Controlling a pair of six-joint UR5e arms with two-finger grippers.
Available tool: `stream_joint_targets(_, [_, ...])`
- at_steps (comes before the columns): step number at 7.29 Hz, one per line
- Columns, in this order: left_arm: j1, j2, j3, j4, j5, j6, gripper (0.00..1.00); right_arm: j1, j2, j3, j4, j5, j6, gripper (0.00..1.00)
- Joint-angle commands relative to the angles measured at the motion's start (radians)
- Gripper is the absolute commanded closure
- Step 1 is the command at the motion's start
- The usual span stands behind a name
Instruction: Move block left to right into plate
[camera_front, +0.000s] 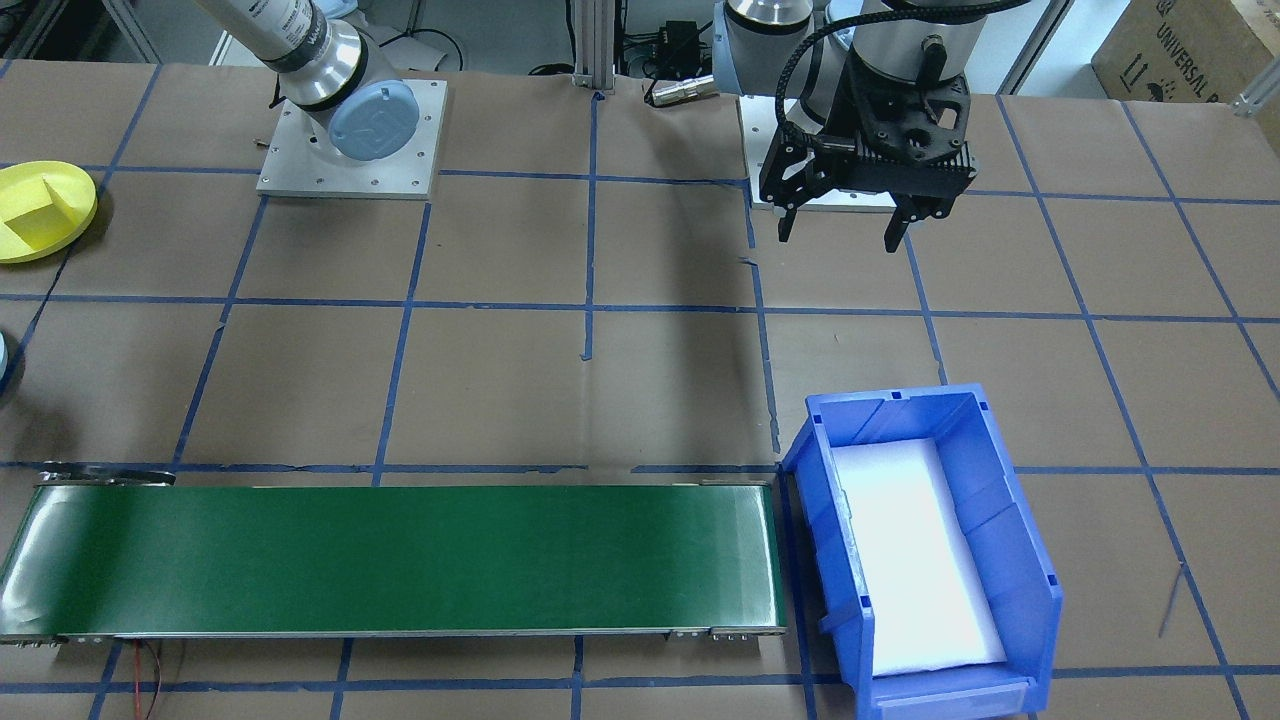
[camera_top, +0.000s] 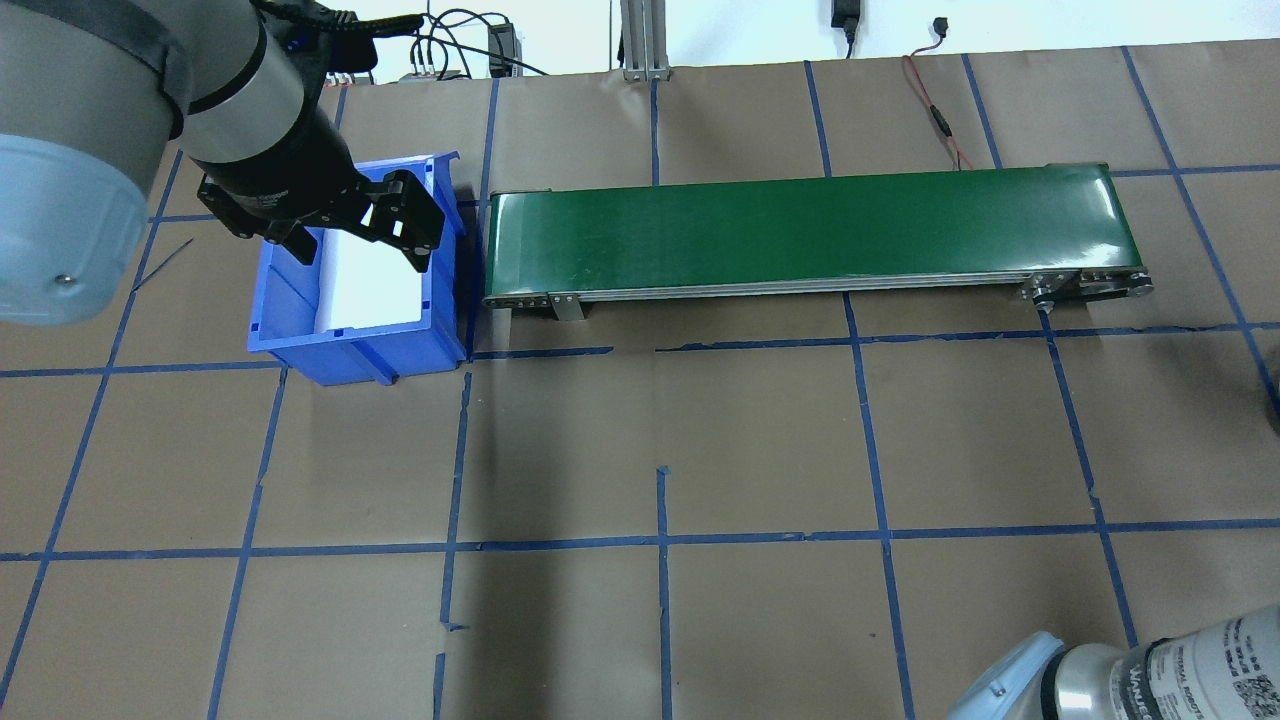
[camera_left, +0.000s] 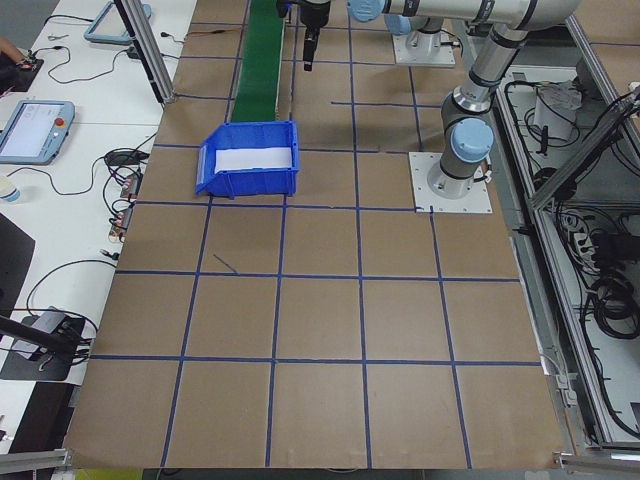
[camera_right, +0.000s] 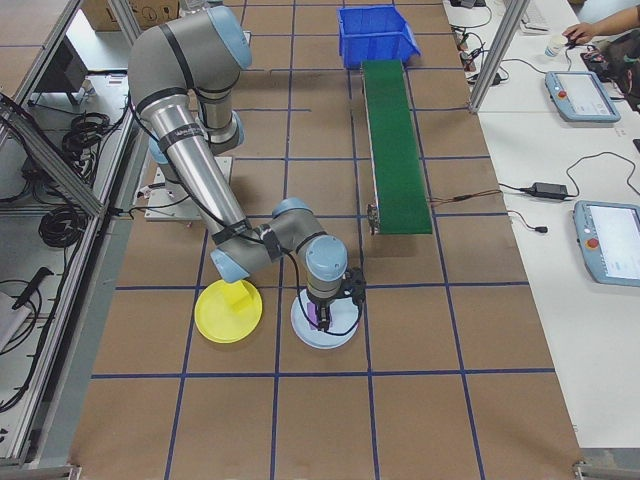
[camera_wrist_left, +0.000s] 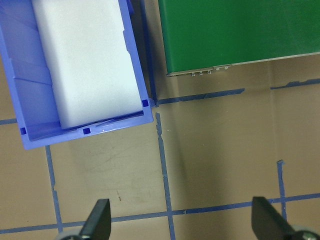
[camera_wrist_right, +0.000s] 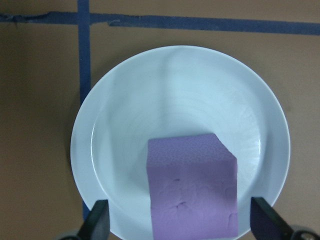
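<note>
Right gripper (camera_wrist_right: 177, 227), jaws spread wide, hangs over my purple block (camera_wrist_right: 192, 187), which sits between the fingertips in the pale-blue plate (camera_wrist_right: 125, 100), placed for release or pickup; the yellow plate (camera_right: 215, 318) lies beside it, while the left gripper (camera_front: 845, 225) idles open.

Paper-covered table (camera_top: 700, 450) carries conveyor (camera_top: 810, 232), blue bin (camera_top: 300, 345), yellow plate (camera_front: 40, 215)

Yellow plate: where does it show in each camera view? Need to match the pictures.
Exterior front-facing: yellow plate at the left edge, a yellow block on it.
Overhead exterior: not in view.
Exterior left: not in view.
Exterior right: lower left, beside the pale blue plate under the right gripper.
Left wrist: not in view.
Right wrist: not in view.
Shared landmark: green conveyor belt.
</note>
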Motion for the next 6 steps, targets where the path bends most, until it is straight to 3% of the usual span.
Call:
stream_joint_targets(1, [0.0, 0.0, -0.005, 0.001, -0.001, -0.002, 0.0, 0.122, -0.166, 0.0, 0.124, -0.023, 0.173, 0.0])
stream_joint_targets(2, [-0.002, -0.001, -0.005, 0.001, -0.001, -0.002, 0.0, 0.252, -0.219, -0.006, 0.184, -0.125, 0.329, 0.0])
stream_joint_targets(3, [0.0, -0.001, -0.005, 0.001, -0.001, -0.002, 0.0, 0.378, -0.247, -0.011, 0.27, -0.136, 0.408, 0.0])
stream_joint_targets(5, [-0.002, -0.001, -0.005, 0.001, -0.001, 0.0, 0.0, 0.733, -0.261, -0.031, 0.326, -0.094, 0.746, 0.0])
stream_joint_targets(6, [-0.002, -0.001, -0.005, 0.002, -0.001, 0.0, 0.0, 0.886, -0.258, -0.094, 0.324, -0.06, 0.849, 0.0])
